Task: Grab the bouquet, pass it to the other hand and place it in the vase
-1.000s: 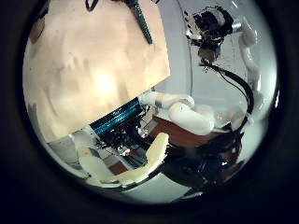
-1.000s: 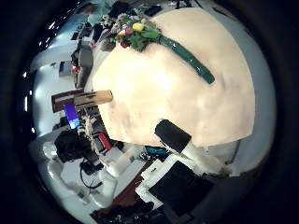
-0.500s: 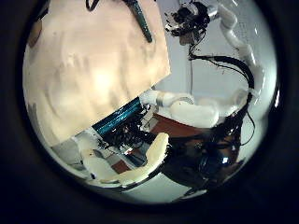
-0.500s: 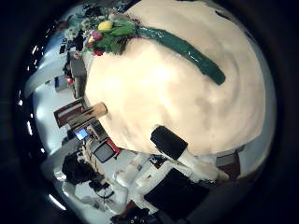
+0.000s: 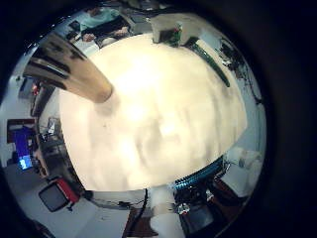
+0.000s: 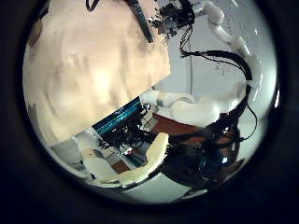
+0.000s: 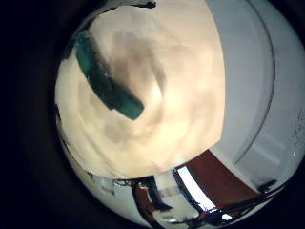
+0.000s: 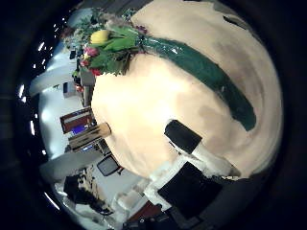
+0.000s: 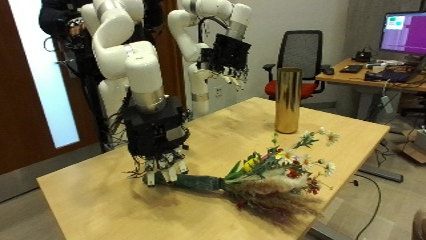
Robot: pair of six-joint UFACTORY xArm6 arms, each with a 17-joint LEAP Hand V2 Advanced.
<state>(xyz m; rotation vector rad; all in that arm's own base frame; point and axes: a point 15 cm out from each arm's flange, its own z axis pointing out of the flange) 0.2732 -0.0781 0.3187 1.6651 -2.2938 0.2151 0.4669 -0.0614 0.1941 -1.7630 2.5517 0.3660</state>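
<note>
2 hands: right hand fingers-down over bouquet stem.

A light wooden table stands on a grey floor before a white wall, with a black office chair, a desk bearing a lit monitor, and a dark brown door.

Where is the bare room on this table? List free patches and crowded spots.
Free: the wide stretch of table between the right hand and the vase, below the raised left hand; also the table end beyond the right hand, away from the bouquet. Crowded: the near edge, where the bouquet lies with the right hand over its stem.
</note>
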